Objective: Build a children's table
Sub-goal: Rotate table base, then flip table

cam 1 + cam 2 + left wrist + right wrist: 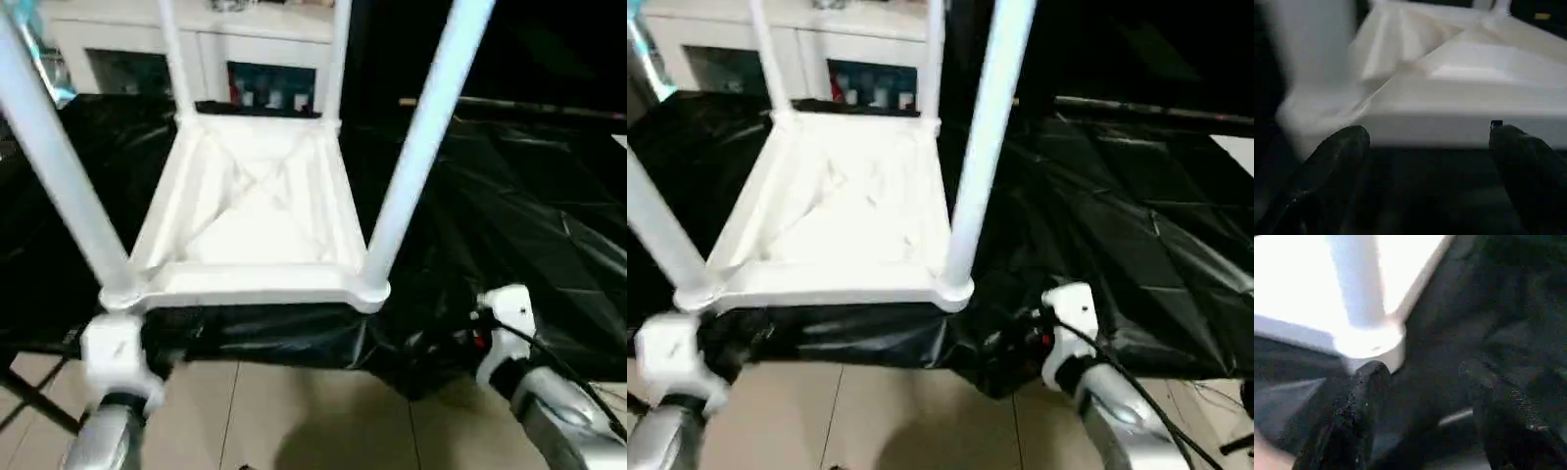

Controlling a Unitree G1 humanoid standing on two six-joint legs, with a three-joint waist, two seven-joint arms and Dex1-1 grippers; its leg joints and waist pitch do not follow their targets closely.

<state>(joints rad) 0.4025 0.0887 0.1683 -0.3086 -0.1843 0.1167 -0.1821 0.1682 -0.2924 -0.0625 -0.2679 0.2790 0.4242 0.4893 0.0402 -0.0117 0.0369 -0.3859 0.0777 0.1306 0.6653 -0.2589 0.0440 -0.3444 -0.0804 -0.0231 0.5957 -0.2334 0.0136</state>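
The children's table lies upside down on a black sheet. Its ribbed white underside (245,230) faces up, and four white tubular legs stand in the corner sockets. The near left leg (49,157) and near right leg (421,137) rise closest to me. My left gripper (1430,142) is open, low in front of the top's near edge by the near left corner (120,294). My right gripper (1422,372) is open beside the near right corner socket (1369,340), with just black sheet between its fingers.
The black sheet (509,196) covers the work surface and hangs over its front edge. A white glass-door cabinet (265,49) stands behind. Tiled floor (294,411) lies below, with a black frame strut (29,397) at the lower left.
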